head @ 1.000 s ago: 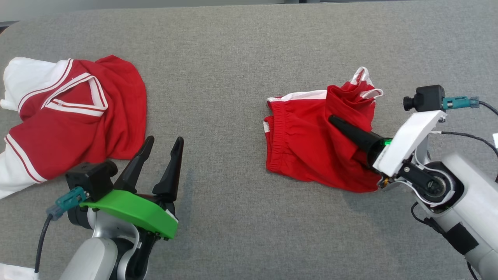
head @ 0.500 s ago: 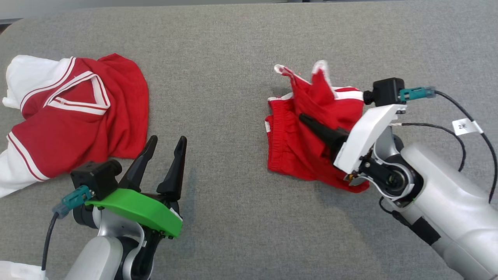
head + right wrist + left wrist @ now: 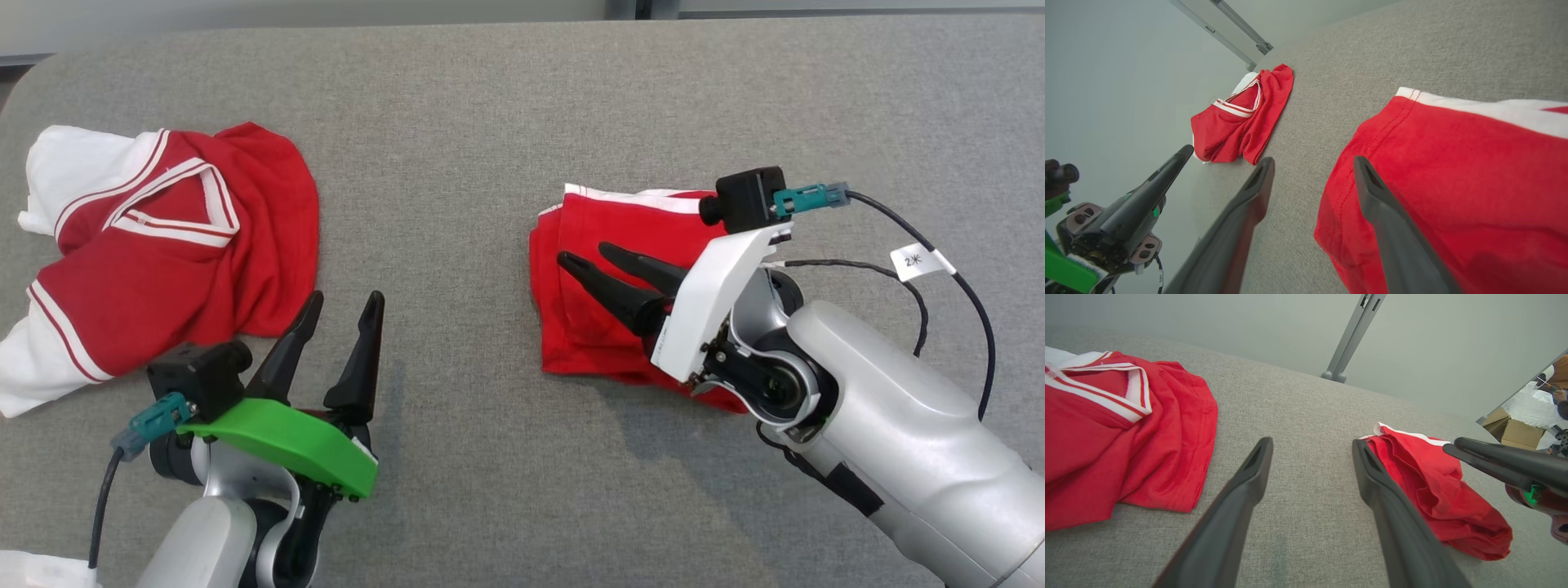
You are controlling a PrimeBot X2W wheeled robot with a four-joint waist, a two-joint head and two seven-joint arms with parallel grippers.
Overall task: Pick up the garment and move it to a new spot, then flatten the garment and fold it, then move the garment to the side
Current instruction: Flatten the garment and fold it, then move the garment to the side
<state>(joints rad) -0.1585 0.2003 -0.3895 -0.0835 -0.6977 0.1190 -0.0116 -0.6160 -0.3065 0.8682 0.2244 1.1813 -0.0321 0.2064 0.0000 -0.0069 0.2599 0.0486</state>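
The garment, a pair of red shorts (image 3: 584,339) with a white-trimmed edge, lies folded over itself right of centre on the grey fabric table (image 3: 490,98). My right gripper (image 3: 583,252) hovers just above its left half, open, with nothing between the fingers. In the right wrist view the right gripper (image 3: 1313,160) straddles the left edge of the shorts (image 3: 1453,163). My left gripper (image 3: 344,298) stands open at the lower left, apart from the cloth. In the left wrist view the left gripper (image 3: 1311,442) frames bare table, with the shorts (image 3: 1437,498) to its right.
A red and white jersey (image 3: 163,245) lies crumpled at the table's left edge, also seen as the jersey (image 3: 1126,437) in the left wrist view. Bare grey cloth stretches between the two pieces. A cable (image 3: 939,269) loops from the right wrist camera.
My right gripper carried the raised flap of the shorts leftward, laid it down and opened, letting go. The shorts now lie folded flat. The left arm stayed put.
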